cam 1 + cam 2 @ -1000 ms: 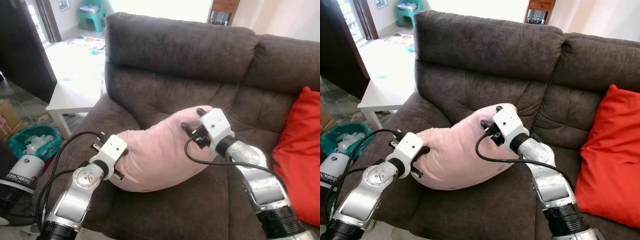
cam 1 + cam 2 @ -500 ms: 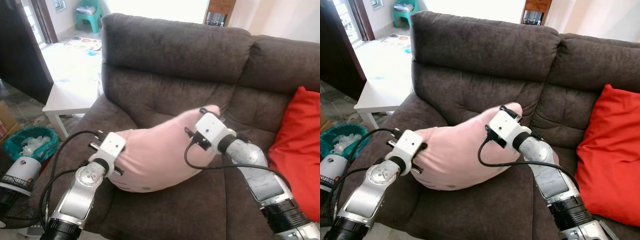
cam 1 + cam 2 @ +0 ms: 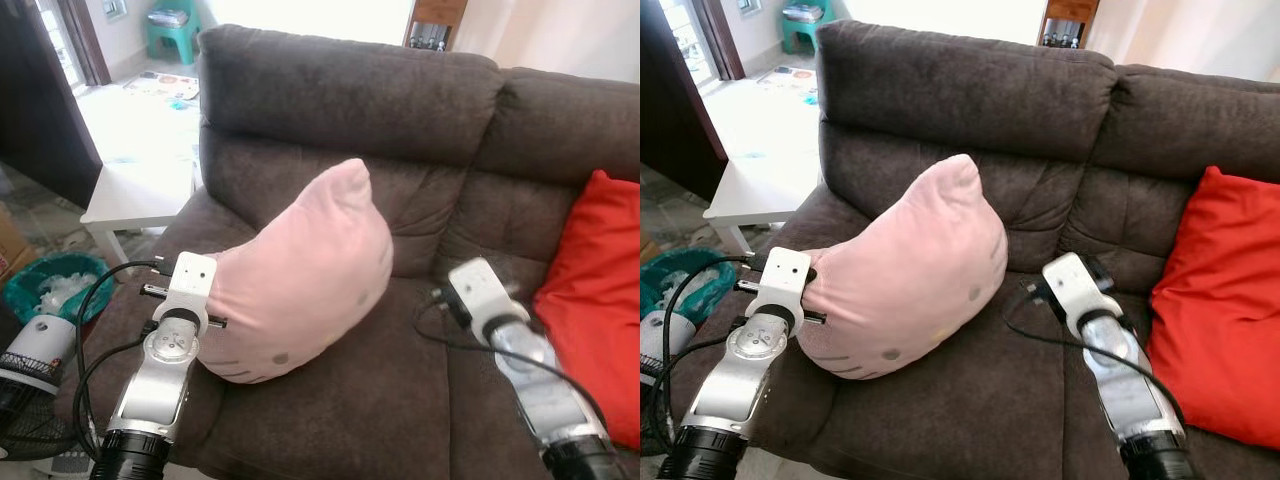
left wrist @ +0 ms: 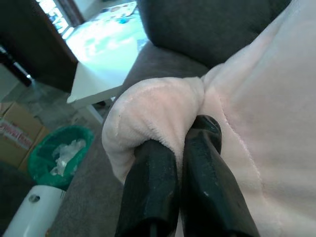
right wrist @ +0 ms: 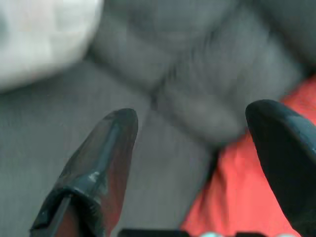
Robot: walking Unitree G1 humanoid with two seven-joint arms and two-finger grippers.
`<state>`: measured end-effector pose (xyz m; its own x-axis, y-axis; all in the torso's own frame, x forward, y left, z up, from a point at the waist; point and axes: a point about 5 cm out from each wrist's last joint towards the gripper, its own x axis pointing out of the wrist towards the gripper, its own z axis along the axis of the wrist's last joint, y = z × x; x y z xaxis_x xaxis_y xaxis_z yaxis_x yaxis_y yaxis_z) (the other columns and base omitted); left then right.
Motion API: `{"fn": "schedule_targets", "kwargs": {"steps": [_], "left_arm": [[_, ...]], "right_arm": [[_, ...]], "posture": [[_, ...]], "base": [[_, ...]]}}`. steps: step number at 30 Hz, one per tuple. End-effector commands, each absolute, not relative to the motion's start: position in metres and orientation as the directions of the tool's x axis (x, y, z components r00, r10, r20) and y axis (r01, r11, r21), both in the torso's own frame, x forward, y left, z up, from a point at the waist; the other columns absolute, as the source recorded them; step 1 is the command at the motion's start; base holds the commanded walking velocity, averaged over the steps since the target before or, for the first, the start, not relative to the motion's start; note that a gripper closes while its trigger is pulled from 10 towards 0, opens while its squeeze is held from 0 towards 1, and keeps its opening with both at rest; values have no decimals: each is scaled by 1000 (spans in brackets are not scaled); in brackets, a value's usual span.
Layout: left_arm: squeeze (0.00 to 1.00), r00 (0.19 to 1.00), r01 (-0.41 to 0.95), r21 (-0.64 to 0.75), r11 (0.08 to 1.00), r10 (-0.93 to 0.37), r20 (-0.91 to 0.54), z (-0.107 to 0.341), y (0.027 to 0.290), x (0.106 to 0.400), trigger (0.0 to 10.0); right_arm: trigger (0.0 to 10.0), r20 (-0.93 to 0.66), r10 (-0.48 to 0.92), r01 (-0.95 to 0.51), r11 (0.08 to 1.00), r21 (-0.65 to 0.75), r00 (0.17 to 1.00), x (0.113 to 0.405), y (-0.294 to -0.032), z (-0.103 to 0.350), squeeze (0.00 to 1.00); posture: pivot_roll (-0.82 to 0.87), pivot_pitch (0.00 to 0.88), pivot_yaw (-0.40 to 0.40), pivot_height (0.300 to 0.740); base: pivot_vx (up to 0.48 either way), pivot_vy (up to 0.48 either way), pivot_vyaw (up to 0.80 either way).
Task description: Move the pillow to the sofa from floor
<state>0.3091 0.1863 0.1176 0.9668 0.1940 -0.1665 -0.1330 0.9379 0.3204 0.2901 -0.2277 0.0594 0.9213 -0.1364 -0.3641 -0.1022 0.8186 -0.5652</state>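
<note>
Jaws clamped together, the left gripper [image 4: 183, 148] is pinching a corner of the pink pillow [image 3: 300, 275], forearm angling up from below. The pillow is leaning upright on the dark sofa [image 3: 400, 100] seat. The right gripper [image 5: 192, 143], jaws wide apart, is hovering beside the red cushion [image 3: 600, 300].

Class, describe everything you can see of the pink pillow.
The pink pillow is plush, soft-looking, with a rounded pointed ear at top and small face marks low on its front. It stands tilted on the brown sofa seat, leaning toward the backrest. The left gripper pinches a fold at its edge; the right gripper, open, is apart from it.
</note>
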Motion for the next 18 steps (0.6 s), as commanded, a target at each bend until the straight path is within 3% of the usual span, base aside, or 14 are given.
{"fn": "schedule_targets", "kwargs": {"steps": [1,9,12,18], "left_arm": [[0,952,-267,292,918,298,-67,135,201,314,10000],[0,976,-173,252,952,201,-89,126,186,313,10000],[0,994,13,238,971,14,-108,119,165,312,10000],[0,976,201,302,932,-165,-141,108,148,307,10000]], "right_arm": [[10000,-445,-211,-85,826,-557,870,271,-236,29,0],[10000,-596,-275,-106,845,-524,755,230,-233,-27,0],[10000,-654,-280,-134,851,-508,703,211,-230,-48,0],[10000,-710,-324,-97,871,-482,626,188,-231,-66,0]], "posture": [[76,32,-87,740],[77,33,-85,740],[76,33,-86,740],[77,32,-86,740]], "base": [[0,0,0],[0,0,0],[0,0,0],[0,0,0]]}}
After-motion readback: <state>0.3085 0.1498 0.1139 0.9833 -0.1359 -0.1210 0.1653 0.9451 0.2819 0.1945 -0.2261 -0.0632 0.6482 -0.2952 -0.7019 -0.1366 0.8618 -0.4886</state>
